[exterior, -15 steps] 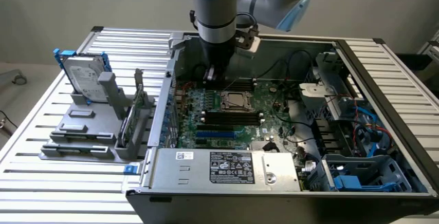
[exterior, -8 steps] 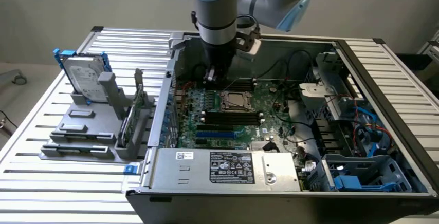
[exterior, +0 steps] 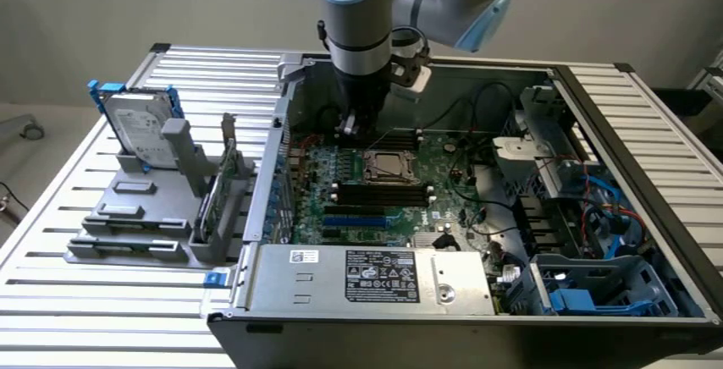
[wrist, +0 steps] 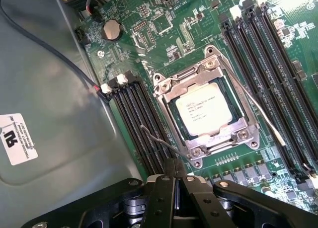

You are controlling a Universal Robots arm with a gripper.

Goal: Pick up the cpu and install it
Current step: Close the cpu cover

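Gripper point(wrist: 175, 169): fingers clenched together, nothing between them. It hangs low over the motherboard point(wrist: 248, 168), just beside the CPU socket point(wrist: 247, 123), on the socket's side toward the case point(exterior: 632, 115) rear wall. In the exterior view the gripper point(exterior: 350, 123) stands inside the open case, above the rear part of the board.

Cpu point(wrist: 204, 110): seated flat in the socket near the middle of the motherboard, silver top and printed marking facing up, metal frame around it on all four sides. The gripper is not touching it.

Retention: two thin wire levers stand raised off the socket, one point(wrist: 164, 141) running just ahead of the fingertips, the other point(wrist: 253, 106) along the opposite side. Neither is latched.

Adjacent: memory slots point(wrist: 136, 121) flank the socket on both sides; a black cable point(wrist: 54, 49) crosses the case wall nearby.

Risks, as judged:
- The closed fingertips could snag the near lever, since it rises clear of the board, dragging the frame or shifting the chip.
- A sideways drift would strike the memory slot latches.
- An unlatched frame would leave the chip loose; pressing on it tilted could bend socket contacts.
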